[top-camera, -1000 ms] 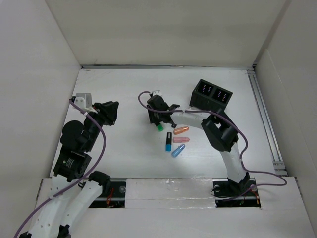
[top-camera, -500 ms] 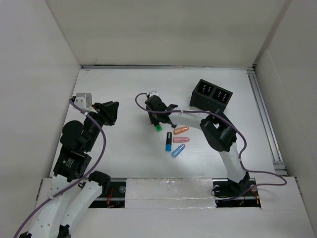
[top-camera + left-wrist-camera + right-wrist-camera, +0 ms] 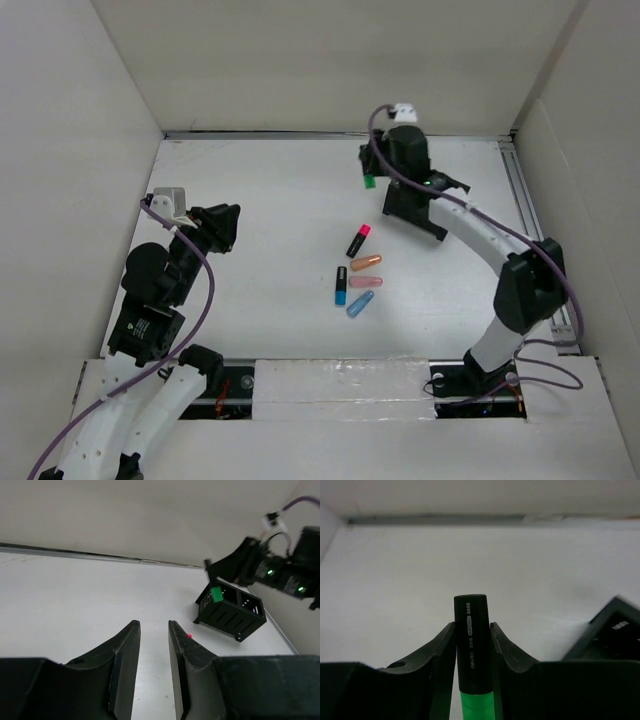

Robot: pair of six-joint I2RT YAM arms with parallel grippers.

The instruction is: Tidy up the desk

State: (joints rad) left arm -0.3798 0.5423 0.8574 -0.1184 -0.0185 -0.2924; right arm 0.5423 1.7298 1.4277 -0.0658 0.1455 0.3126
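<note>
Desk (image 3: 260,200) lies under right end effector (image 3: 472,628) gripping green highlighter (image 3: 470,612).

Bright, even light; soft shadows, slight blur.

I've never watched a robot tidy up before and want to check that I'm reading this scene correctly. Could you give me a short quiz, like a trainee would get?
1. True or false: the right gripper is clamped on a green highlighter.
2. How many pens lie loose on the desk? A) three B) five C) seven
3. Fill in the blank: the left gripper is ____ and holds nothing.

Key: 1 true; 2 B; 3 open.
</note>
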